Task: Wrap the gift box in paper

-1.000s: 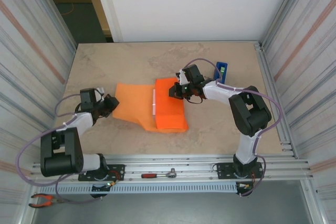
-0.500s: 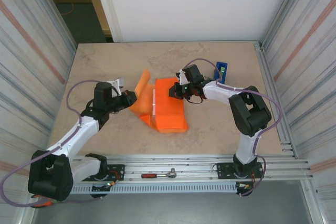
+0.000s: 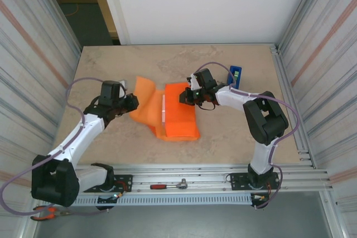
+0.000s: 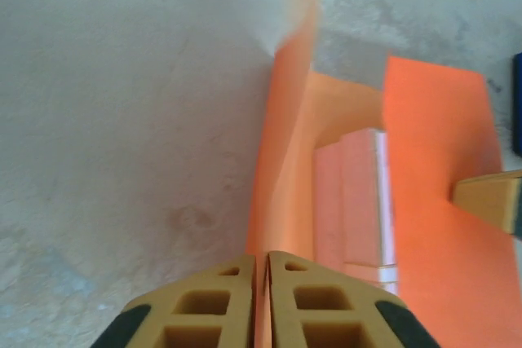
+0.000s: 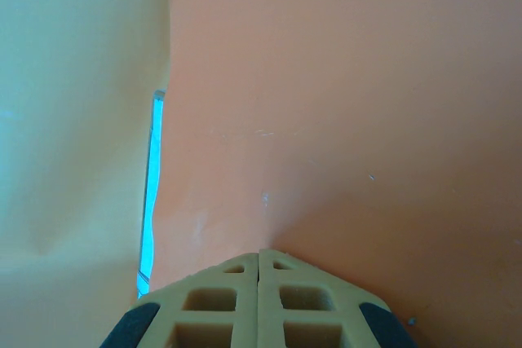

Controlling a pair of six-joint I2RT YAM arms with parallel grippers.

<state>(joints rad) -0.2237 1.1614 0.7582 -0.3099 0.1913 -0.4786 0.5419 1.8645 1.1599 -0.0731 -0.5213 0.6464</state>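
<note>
Left wrist — paper in claw

Left fingers loosening on the paper, right fingers together, left arm and right arm angled inward.

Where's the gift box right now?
Mid-table in the top view, the gift box lies mostly covered by the paper, a pale strip showing between the raised left flap and the folded right flap.
</note>
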